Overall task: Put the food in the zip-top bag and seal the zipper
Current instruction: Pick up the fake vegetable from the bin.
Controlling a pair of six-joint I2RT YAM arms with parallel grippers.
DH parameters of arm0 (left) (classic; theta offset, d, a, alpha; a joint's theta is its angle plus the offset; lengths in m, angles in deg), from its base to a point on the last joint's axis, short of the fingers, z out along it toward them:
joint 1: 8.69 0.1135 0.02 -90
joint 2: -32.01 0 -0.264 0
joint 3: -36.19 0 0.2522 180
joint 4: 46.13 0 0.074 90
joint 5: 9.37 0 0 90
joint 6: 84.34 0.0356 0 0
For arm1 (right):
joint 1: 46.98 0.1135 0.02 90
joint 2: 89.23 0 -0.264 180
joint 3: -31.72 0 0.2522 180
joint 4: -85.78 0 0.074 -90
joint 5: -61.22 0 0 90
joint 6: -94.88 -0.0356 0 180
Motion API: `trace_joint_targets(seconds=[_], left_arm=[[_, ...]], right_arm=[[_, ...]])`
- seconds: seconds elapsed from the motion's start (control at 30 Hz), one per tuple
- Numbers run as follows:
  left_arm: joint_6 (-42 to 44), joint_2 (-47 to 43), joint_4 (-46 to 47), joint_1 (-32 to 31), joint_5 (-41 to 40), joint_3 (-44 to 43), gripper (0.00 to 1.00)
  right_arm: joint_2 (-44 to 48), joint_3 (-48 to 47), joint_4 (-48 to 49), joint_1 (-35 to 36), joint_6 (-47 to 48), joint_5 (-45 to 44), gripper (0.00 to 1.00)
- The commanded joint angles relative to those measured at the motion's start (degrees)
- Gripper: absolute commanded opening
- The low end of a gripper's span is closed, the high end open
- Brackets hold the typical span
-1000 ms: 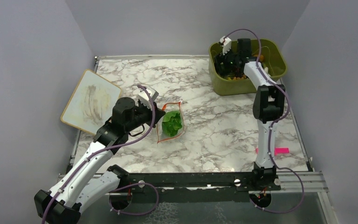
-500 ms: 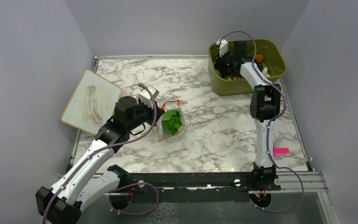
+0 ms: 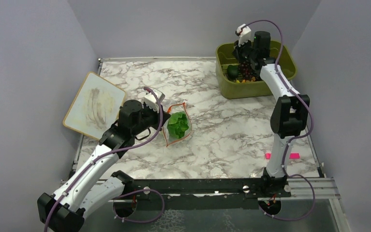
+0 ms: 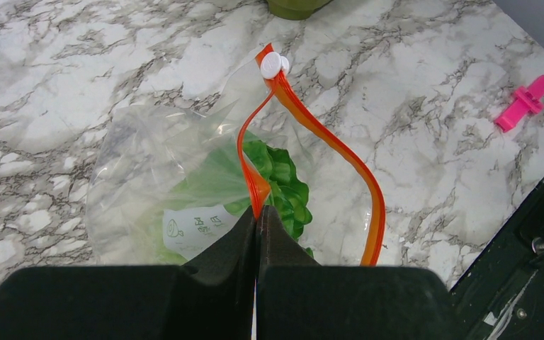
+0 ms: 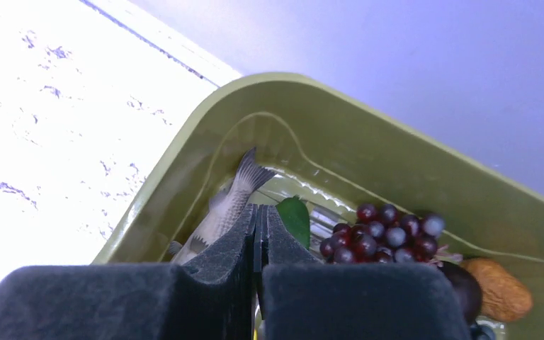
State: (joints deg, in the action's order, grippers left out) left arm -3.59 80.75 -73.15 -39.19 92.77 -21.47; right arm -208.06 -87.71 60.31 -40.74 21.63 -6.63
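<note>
The zip-top bag (image 3: 176, 126) (image 4: 149, 163) lies mid-table, mouth gaping, with the green lettuce (image 3: 178, 124) (image 4: 283, 177) inside. My left gripper (image 3: 162, 112) (image 4: 258, 212) is shut on one side of the orange-red zipper (image 4: 326, 142); its white slider (image 4: 273, 65) sits at the far end. Raised over the olive bin (image 3: 236, 89) (image 5: 184, 163), my right gripper (image 3: 246, 59) (image 5: 260, 212) is shut, holding nothing. A grey fish (image 5: 227, 205) lies in the bin below.
A dark green piece (image 3: 232, 71), orange bits and a brown piece (image 5: 499, 287) are in the bin. A pink clip (image 3: 285, 155) (image 4: 524, 103) lies by the right arm's base. A white board (image 3: 94, 104) rests at the table's left edge.
My right gripper closed down in the bin, then rose above it, uncovering the grapes and the dark green piece. The left gripper and the bag stayed put.
</note>
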Motion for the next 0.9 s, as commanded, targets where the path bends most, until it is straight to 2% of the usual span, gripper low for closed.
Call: trace_joint_targets(seconds=[0.0, 0.1, 0.13, 0.23, 0.27, 0.33, 0.43, 0.6, 0.77, 0.87], left_arm=[[0.4, -1.3, 1.7, 0.2, -1.6, 0.7, 0.0], [0.4, -1.4, 1.9, 0.2, -1.9, 0.8, 0.0], [0.3, -1.4, 1.9, 0.2, -1.9, 0.8, 0.0], [0.3, -1.4, 1.9, 0.2, -2.2, 0.9, 0.0], [0.3, -1.3, 1.8, 0.1, -2.3, 1.0, 0.0], [0.3, -1.2, 2.0, 0.2, -2.8, 1.2, 0.0], [0.3, -0.5, 2.1, 0.1, -4.9, 1.2, 0.0], [-1.8, 0.1, 4.7, 0.2, -9.5, 2.3, 0.0], [-4.4, 8.9, 1.6, 0.2, -12.3, -4.0, 0.0], [-7.8, 14.1, -2.6, 0.2, -10.5, -10.4, 0.0]], right_arm=[[2.4, 0.4, -1.8, -0.3, -0.1, -3.5, 0.01], [2.9, 0.6, -4.9, -0.3, -1.1, -7.9, 0.02], [2.7, 0.3, -6.4, -0.3, -1.1, -9.4, 0.09], [1.3, -1.4, -11.1, -0.3, -0.8, -13.5, 0.39], [0.5, -2.4, -12.6, -0.3, -0.7, -14.9, 0.46], [-1.4, -4.8, -15.3, -0.3, -0.5, -17.8, 0.55], [-2.9, -7.3, -16.8, -0.4, -2.3, -21.3, 0.61], [-5.0, -10.3, -13.3, -1.0, -6.2, -27.7, 0.68], [-10.7, -18.7, -16.2, -2.7, -11.7, -23.1, 0.69], [-13.5, -22.7, -18.1, -4.0, -17.6, -20.8, 0.69]])
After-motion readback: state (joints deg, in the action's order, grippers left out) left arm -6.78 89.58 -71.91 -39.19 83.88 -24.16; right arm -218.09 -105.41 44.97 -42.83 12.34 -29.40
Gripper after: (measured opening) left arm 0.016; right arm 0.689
